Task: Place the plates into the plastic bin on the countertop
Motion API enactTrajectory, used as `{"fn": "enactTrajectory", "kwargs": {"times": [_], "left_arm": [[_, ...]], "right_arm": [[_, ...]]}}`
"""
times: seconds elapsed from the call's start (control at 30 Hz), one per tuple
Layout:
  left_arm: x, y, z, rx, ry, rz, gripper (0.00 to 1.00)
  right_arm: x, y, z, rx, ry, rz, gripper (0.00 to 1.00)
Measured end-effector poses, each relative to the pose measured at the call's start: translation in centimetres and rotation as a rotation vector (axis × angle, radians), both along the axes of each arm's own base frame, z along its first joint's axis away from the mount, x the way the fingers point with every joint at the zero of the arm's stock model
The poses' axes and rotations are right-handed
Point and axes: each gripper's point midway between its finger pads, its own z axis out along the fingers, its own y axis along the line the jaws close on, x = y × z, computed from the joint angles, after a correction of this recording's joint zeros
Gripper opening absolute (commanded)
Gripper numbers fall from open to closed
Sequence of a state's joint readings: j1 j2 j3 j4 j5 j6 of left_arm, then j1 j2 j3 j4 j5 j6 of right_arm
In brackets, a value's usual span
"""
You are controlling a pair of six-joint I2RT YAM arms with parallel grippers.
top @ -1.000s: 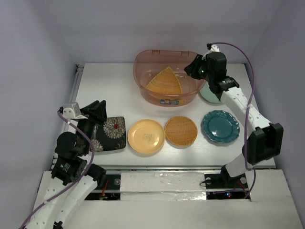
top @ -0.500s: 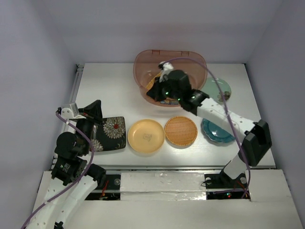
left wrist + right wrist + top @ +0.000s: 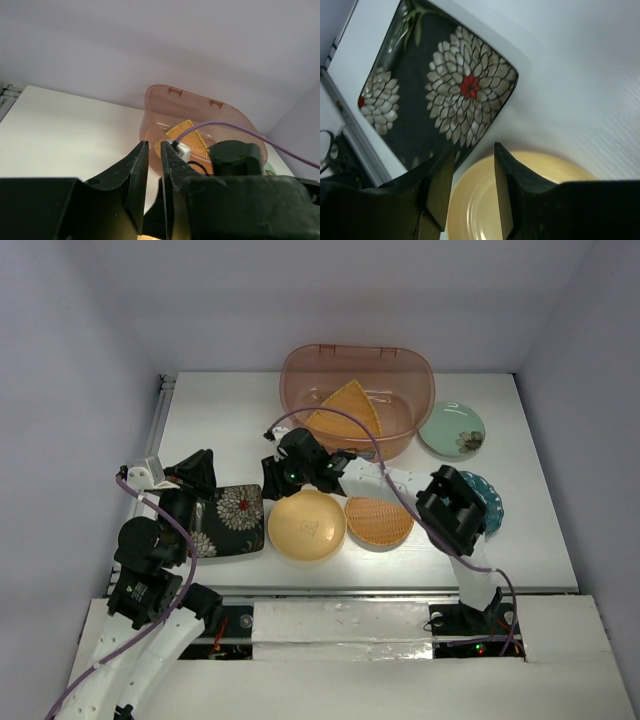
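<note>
The white countertop is filling the middle of the overhead frame, with the plastic bin sitting at its upper centre and holding only the orange fan-shaped plate. Five plates are waiting outside it. The black floral plate, yellow plate and orange ribbed plate are lying in a row along the lower edge, the teal plate is showing partly behind the right arm at lower right, and the pale green plate is resting right of the bin.

The right gripper is hovering over the yellow plate's far rim, jaws parted and empty. The left gripper is hanging above the floral plate's left side, jaws a narrow slit apart, holding nothing.

The likely trouble: the yellow and floral plates are lying just beside each other, so a descending finger could be landing on the floral corner, shoving both, or the shallow rim could be slipping from a thin pinch
</note>
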State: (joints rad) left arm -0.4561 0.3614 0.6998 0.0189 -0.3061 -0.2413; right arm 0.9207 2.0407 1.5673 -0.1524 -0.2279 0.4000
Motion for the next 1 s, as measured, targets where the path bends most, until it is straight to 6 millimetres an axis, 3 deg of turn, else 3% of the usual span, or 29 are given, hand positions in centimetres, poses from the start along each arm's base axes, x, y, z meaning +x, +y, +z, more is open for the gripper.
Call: {"fn": "enactTrajectory", "kwargs": {"times": [0.33, 0.57, 1.0], "left_arm": [[0.0, -0.1, 0.0, 0.001, -0.001, -0.007, 0.18], [0.0, -0.2, 0.0, 0.002, -0.001, -0.01, 0.19], [0.0, -0.2, 0.0, 0.002, -0.002, -0.014, 0.19]], "right_arm": [[3.2, 3.1, -3.5, -0.031, 0.02, -0.038, 0.45], [2.6, 2.8, -7.4, -0.098, 0.1, -0.049, 0.45], [0.2, 5.6, -7.8, 0.028, 0.242, 0.023, 0.38]]}}
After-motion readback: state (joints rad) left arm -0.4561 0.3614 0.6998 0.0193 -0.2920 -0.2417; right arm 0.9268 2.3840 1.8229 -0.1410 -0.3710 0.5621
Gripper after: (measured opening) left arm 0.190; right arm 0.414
